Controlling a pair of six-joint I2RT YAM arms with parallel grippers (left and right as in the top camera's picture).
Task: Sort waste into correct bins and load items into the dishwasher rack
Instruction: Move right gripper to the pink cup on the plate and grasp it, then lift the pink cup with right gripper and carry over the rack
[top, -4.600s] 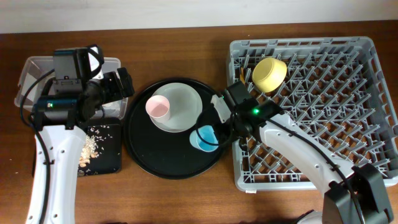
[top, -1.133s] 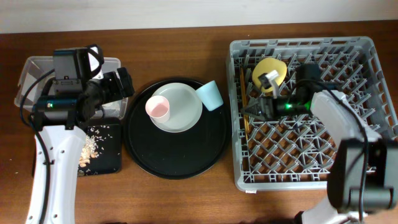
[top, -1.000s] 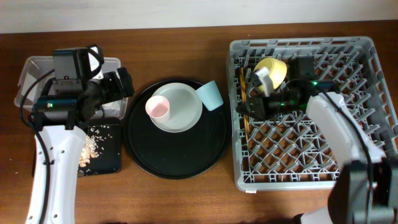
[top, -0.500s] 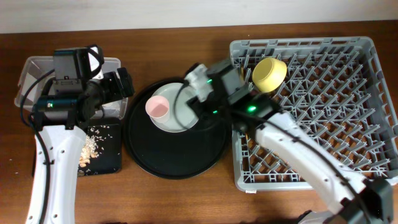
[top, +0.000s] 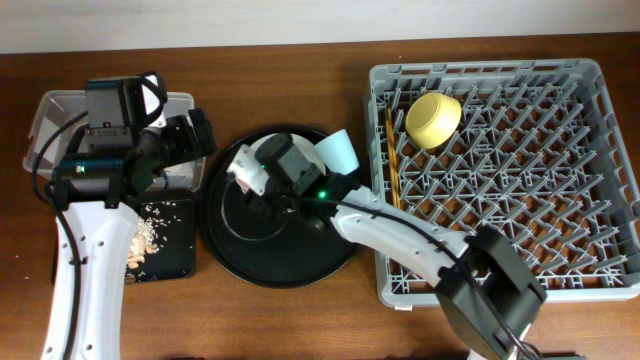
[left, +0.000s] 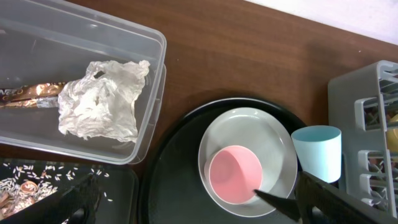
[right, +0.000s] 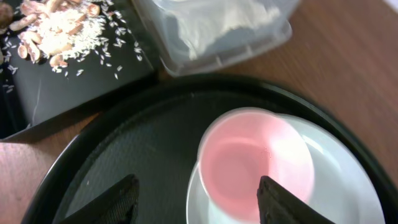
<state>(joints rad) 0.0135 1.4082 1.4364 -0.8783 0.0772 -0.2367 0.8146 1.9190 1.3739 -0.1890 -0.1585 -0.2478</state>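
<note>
The pink cup (right: 249, 165) stands on the pale plate (right: 339, 186) in the round black tray. My right gripper (right: 199, 202) hangs open just above it, one finger outside the cup's left side, the other over its inside. The light blue cup (top: 338, 152) lies on its side at the tray's right edge. In the dishwasher rack (top: 560, 250) are the yellow bowl (top: 433, 118) and the chopsticks (top: 392, 165). The clear box (left: 146, 121) holds the white napkin (left: 99, 99) and the gold-brown wrapper (left: 28, 96). Food scraps (top: 145, 238) lie in the flat black tray (top: 175, 250). My left gripper (left: 199, 208) is open and empty.
The round black tray (top: 250, 255) sits between the bins and the rack. My right arm (top: 400, 230) stretches across it from the rack side. My left arm (top: 85, 250) stands over the flat black tray. Bare wooden table (top: 300, 320) lies in front.
My right arm has swung left from the chopsticks in the rack to above the pink cup, and its jaws have opened. The left arm has stayed still.
</note>
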